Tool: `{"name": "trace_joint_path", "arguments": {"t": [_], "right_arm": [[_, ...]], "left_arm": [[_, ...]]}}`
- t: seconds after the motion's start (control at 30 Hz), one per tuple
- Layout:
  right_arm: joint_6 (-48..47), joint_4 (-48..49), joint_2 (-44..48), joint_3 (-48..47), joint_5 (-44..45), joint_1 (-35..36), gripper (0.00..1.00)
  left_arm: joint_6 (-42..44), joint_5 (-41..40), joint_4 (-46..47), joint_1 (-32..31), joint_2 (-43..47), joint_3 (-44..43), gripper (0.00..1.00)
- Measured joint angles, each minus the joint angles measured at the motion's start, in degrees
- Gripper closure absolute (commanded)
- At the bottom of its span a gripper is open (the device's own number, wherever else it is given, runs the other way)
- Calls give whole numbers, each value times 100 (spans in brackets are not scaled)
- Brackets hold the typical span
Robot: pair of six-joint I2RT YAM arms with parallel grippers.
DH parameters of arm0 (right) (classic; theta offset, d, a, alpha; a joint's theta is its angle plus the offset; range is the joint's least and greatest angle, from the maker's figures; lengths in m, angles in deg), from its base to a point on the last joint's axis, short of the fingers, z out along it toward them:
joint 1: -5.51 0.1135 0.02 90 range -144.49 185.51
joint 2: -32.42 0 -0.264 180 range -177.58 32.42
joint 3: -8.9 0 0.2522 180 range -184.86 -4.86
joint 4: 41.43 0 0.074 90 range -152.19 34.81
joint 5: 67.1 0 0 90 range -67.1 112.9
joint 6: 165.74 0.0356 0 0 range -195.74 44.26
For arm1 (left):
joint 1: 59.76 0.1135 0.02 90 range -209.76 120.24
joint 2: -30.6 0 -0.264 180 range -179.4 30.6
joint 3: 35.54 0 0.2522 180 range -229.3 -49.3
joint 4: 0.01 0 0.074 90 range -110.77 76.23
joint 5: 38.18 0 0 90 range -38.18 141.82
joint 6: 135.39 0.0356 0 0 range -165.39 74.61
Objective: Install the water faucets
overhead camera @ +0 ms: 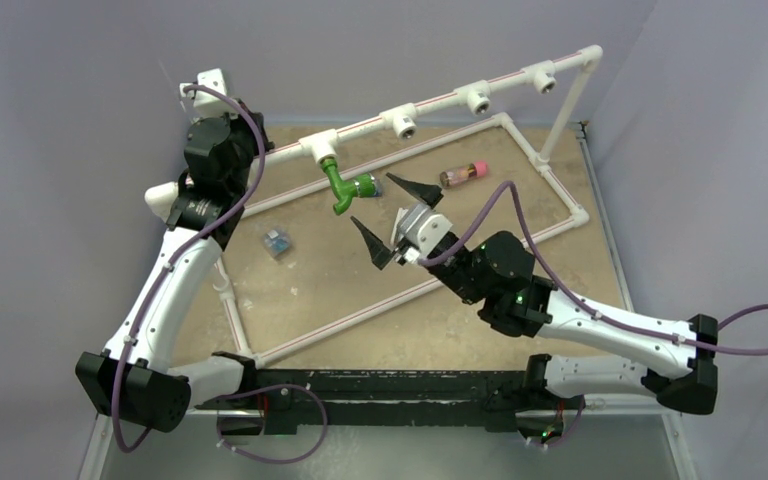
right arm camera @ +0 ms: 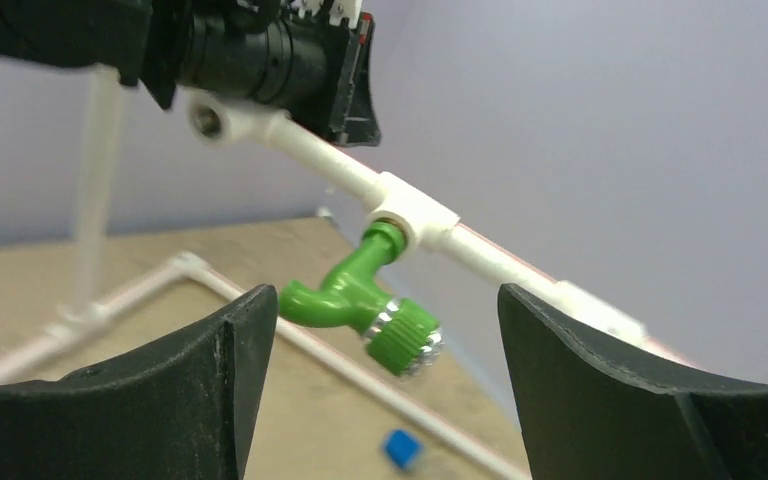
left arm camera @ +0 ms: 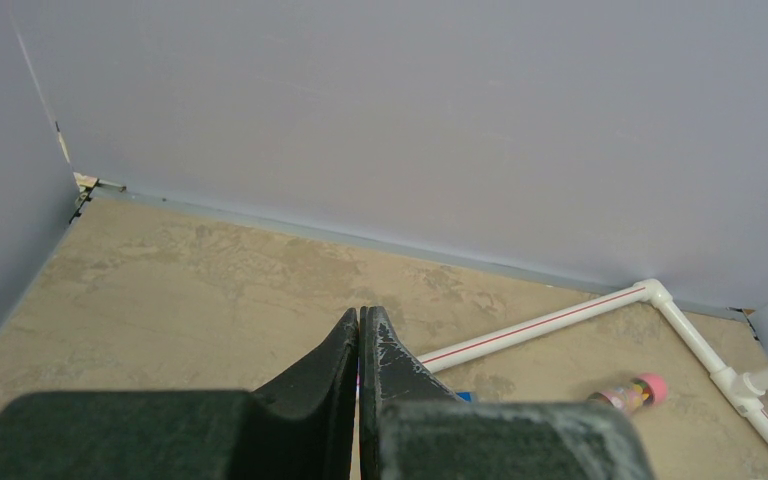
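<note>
A green water faucet is screwed into a white tee on the raised pipe, spout hooked downward and ribbed knob toward my right arm. My right gripper stands open just short of it. Its fingers flank the faucet without touching it. My left gripper is shut on nothing, pointing over the table toward the back wall. In the top view its fingers are hidden under the left wrist, beside the pipe's left end.
Further tees along the raised pipe have open sockets. A white pipe frame lies on the tan table. A pink-capped tube and a small blue piece lie inside it.
</note>
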Motion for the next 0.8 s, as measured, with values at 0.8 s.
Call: {"name": "trace_joint_path", "arguments": {"t": [0.8], "right_arm": [[-6078, 1287, -1871, 238, 354, 411, 17]], "left_arm": [[0, -2, 0, 0, 0, 0, 100]]}}
